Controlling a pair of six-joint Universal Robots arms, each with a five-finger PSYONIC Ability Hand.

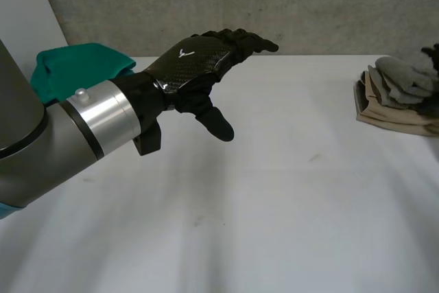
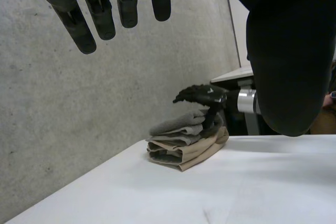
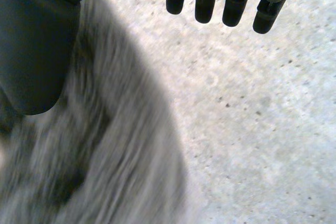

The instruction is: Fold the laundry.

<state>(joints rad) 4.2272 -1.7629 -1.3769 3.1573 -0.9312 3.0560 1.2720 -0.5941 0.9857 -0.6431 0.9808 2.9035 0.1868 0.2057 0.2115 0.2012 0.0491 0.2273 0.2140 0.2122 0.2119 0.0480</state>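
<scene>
My left arm point(image 1: 48, 138) reaches forward, and my left hand point(image 1: 195, 66) is open with straight fingers. My right hand point(image 2: 202, 94) is open too.

Env: robot lab / test cell. Evidence:
- Bare concrete wall point(image 1: 309, 5) directly behind bench, unfinished.
- Plain white table point(image 1: 274, 204) as work surface.
- Grey robot arm point(image 1: 27, 142) w/ metal wrist ring above table.
- Sample items: folded cloth stack point(image 2: 184, 148) and teal cloth point(image 1: 75, 66) along far table edge, well apart.

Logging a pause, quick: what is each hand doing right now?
Left hand: open, fingers straight, holding nothing.
Right hand: open, fingers straight, over the folded pile, gripping nothing.
</scene>
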